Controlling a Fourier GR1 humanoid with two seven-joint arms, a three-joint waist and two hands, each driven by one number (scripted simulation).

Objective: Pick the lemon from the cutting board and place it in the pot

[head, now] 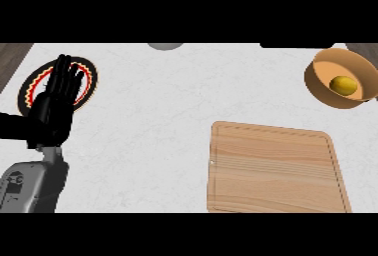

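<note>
A yellow lemon (343, 85) lies inside the orange-brown pot (322, 70) at the far right of the counter. The wooden cutting board (273, 167) lies bare at the lower right. My left hand (59, 92) is at the left, open with fingers straight and pointing up, in front of a round plate. My right hand does not show in this view.
A dark round plate (90, 75) with a red and yellow zigzag rim lies at the upper left, partly hidden by my left hand. A grey rounded object (165, 46) peeks in at the top edge. White counter surface spans the middle.
</note>
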